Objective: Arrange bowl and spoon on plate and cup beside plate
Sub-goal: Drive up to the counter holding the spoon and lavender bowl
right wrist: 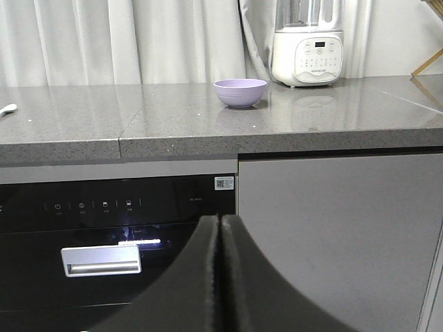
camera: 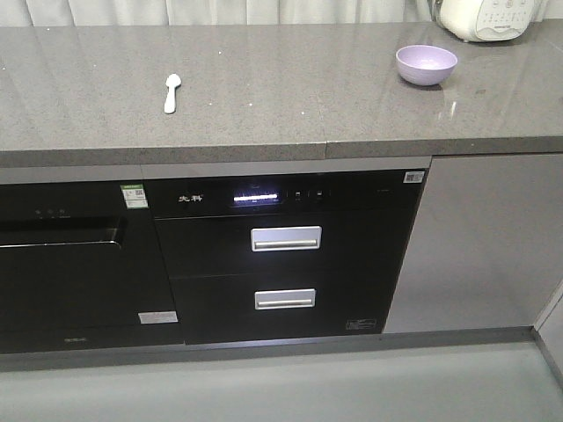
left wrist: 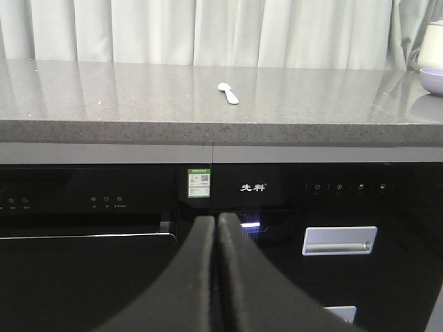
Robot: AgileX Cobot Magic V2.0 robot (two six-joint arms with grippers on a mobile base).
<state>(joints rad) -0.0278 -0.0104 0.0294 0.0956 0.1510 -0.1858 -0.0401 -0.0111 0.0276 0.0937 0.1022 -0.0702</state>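
Observation:
A lavender bowl [camera: 426,64] stands upright on the grey counter at the right; it also shows as the bowl [right wrist: 240,92] in the right wrist view and at the edge as the bowl [left wrist: 433,79] in the left wrist view. A pale spoon [camera: 171,91] lies on the counter's left part, seen far off as the spoon [left wrist: 228,93] and as the spoon [right wrist: 7,108]. The plate and the cup are out of view. My left gripper [left wrist: 217,220] and my right gripper [right wrist: 220,219] point level forward above counter height in front of the cabinets, both shut with nothing between the jaws.
A white blender base [right wrist: 307,57] stands at the counter's back right, behind the bowl. Below the counter [camera: 264,105] are black appliances with drawer handles [camera: 286,238] and a grey cabinet door [camera: 484,246]. A white curtain [left wrist: 208,31] hangs behind.

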